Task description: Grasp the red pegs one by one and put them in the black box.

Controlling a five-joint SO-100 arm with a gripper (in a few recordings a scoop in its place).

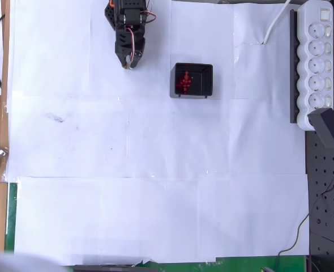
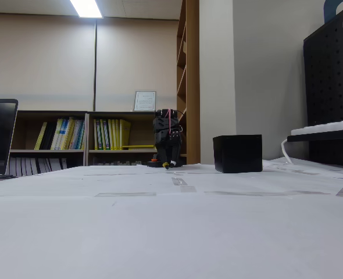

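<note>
The black box [image 1: 192, 80] stands on the white paper near the back middle of the table. Several red pegs [image 1: 185, 82] lie clustered on its floor. In the fixed view the black box [image 2: 238, 153] shows only its outer walls. My gripper [image 1: 128, 64] hangs to the left of the box, folded back near the arm's base, its tips pointing down close to the paper. The fingers look closed together with nothing seen between them. In the fixed view the gripper [image 2: 167, 164] is small and far away, left of the box.
A white power strip [image 1: 317, 59] lies along the right edge, with a black adapter [image 1: 329, 128] and cables. White paper sheets [image 1: 155, 181] cover the table. A black pegboard [image 1: 328, 204] sits at the right. The table's wooden edge [image 1: 3, 141] runs along the left.
</note>
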